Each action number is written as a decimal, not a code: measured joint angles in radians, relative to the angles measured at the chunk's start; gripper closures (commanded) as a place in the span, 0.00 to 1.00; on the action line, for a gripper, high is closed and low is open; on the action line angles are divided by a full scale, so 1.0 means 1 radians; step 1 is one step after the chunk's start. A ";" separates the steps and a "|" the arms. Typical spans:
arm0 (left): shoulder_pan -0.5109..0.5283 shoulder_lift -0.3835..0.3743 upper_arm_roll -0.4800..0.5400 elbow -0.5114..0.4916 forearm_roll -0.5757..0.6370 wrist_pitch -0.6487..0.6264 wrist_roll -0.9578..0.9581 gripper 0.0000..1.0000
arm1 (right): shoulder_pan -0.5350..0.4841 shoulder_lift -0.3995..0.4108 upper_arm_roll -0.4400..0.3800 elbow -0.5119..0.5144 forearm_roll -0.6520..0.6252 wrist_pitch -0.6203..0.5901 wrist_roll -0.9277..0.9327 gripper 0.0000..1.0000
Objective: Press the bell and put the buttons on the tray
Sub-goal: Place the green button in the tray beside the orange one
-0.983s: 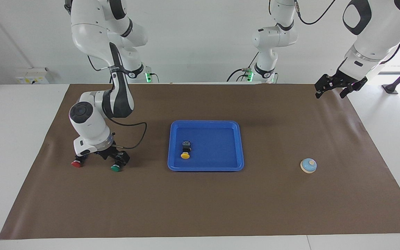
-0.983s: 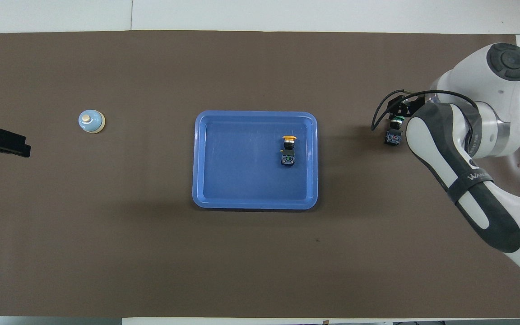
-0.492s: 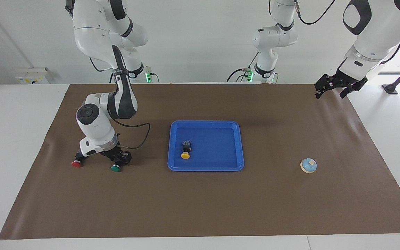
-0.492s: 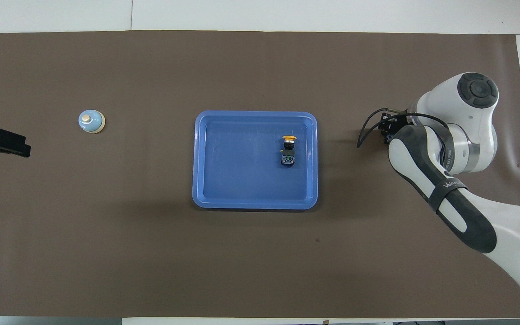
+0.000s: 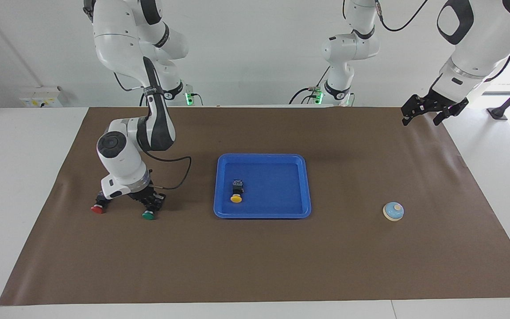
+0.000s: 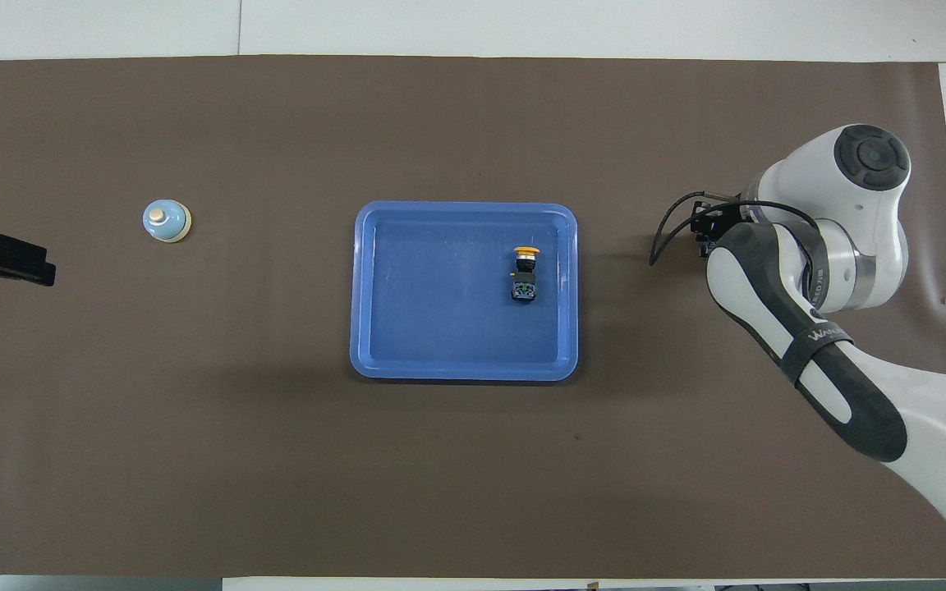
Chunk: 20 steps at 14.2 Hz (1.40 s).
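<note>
Brown mat covering most of the white desk, which shows as bare margins at both ends. The blue tray lies at the mat's centre with open mat on all sides; the yellow button rests inside it, toward the right arm's end. The bell stands alone toward the left arm's end, well apart from the tray. The right gripper is down at the mat, closed on the green button; the red button lies just beside it, nearer the mat's edge. The left gripper waits with fingers spread, over the mat's end. Lettering on the right arm's dark link is partly legible but cannot be read whole.
</note>
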 measured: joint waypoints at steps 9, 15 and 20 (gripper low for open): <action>0.000 0.000 0.000 0.000 0.000 0.000 0.000 0.00 | 0.363 0.096 0.015 0.408 0.030 -0.316 0.221 1.00; 0.000 0.000 0.000 0.000 0.000 0.000 0.000 0.00 | 0.519 0.197 0.009 0.391 0.030 -0.155 0.330 1.00; 0.000 0.000 0.000 0.000 0.000 0.000 0.000 0.00 | 0.517 0.228 -0.001 0.281 0.030 -0.004 0.350 1.00</action>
